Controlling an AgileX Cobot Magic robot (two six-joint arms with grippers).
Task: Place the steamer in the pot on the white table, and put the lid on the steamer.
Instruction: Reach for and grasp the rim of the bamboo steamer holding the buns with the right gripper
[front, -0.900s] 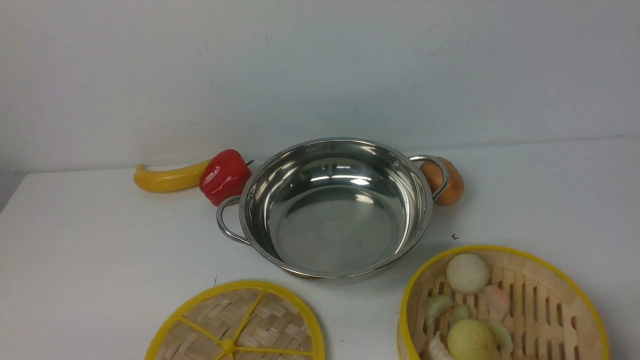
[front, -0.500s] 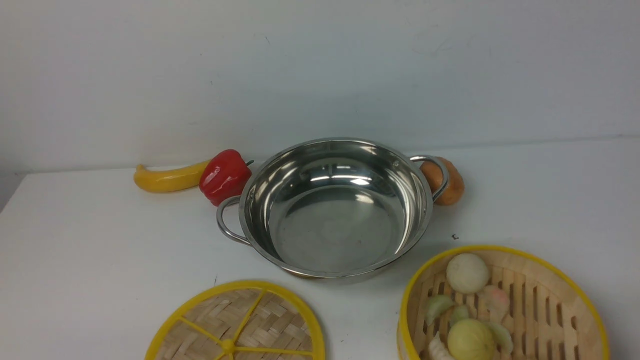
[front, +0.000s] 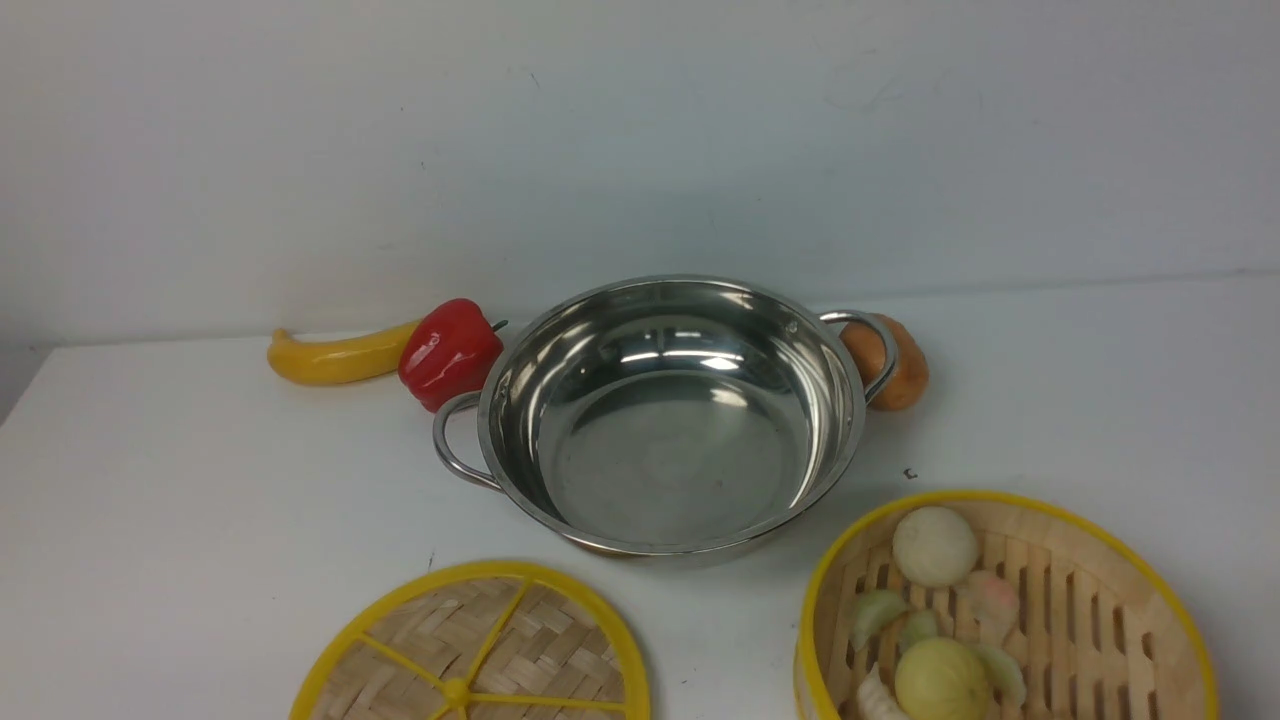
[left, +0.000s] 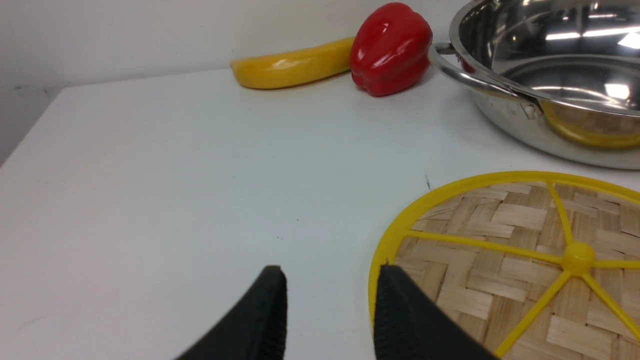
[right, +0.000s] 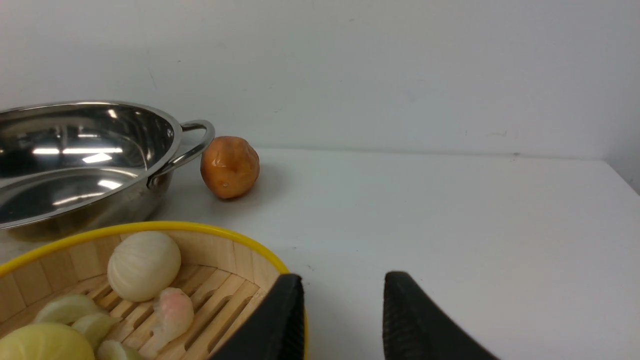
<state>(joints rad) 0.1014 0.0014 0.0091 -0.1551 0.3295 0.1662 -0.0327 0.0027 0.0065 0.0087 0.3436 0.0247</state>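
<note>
The steel pot (front: 670, 440) stands empty in the middle of the white table (front: 200, 480). The lid (front: 470, 650) lies flat near the front left. At the front right sits the steamer (front: 1010, 497), holding pale buns and dumplings. Neither gripper shows in the front view. In the left wrist view my left gripper (left: 331, 277) is open with nothing in it; one finger is over the rim of the lid (left: 500, 240), the other over bare table. In the right wrist view my right gripper (right: 344, 277) is open and empty, one finger at the steamer (right: 220, 250), the other over the table.
A yellow banana-shaped toy (front: 330, 358) and a red pepper (front: 450, 352) lie by the pot's left handle. A brown round toy (front: 905, 365) sits behind its right handle. A white wall closes the back. The table's left edge (front: 20, 390) is near.
</note>
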